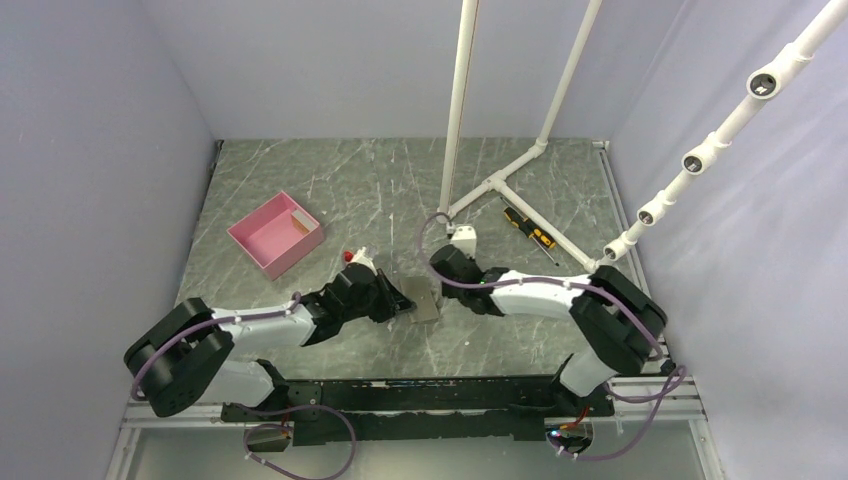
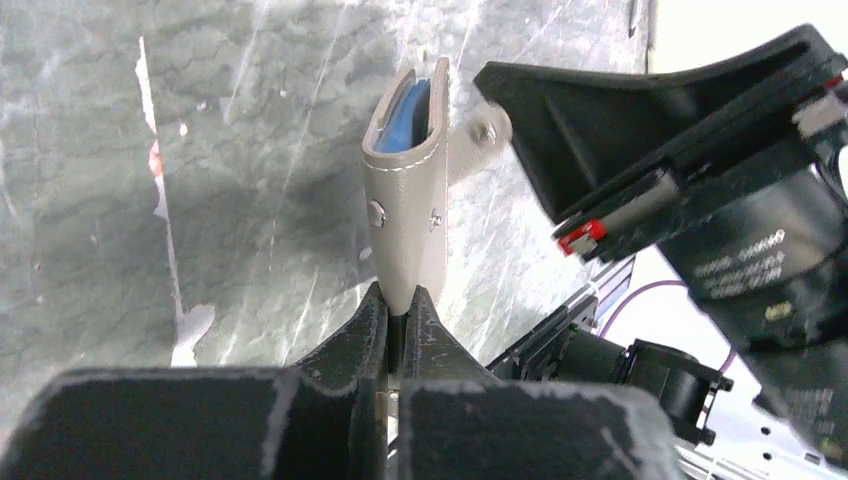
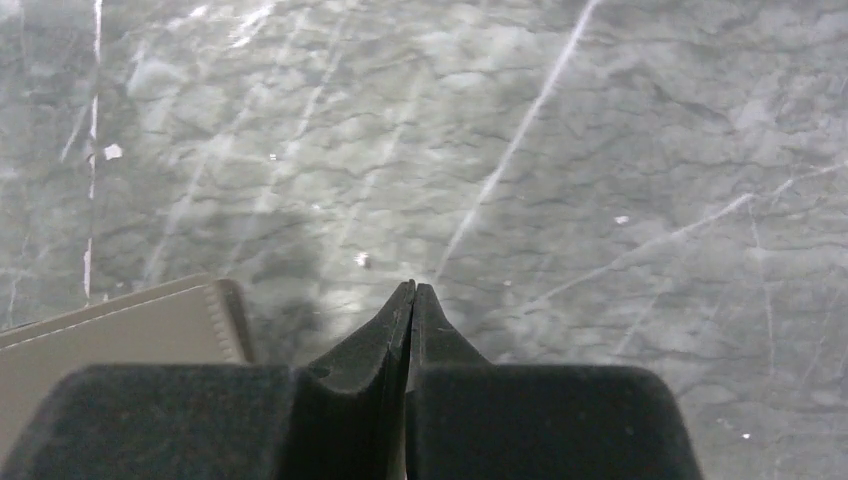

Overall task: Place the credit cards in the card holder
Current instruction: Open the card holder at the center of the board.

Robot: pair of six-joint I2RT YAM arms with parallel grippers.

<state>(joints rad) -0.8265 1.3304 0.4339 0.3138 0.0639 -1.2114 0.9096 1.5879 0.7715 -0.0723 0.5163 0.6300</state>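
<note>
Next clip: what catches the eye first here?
The left gripper clamps the grey card holder at table centre, blue lining showing, the shut right gripper beside it. A pink box sits farther back left; a screwdriver lies far right by white pipes.

Ahead of right claw: open table. Wallet close at left. Left claw: right claw crowds right side, left side free.
</note>
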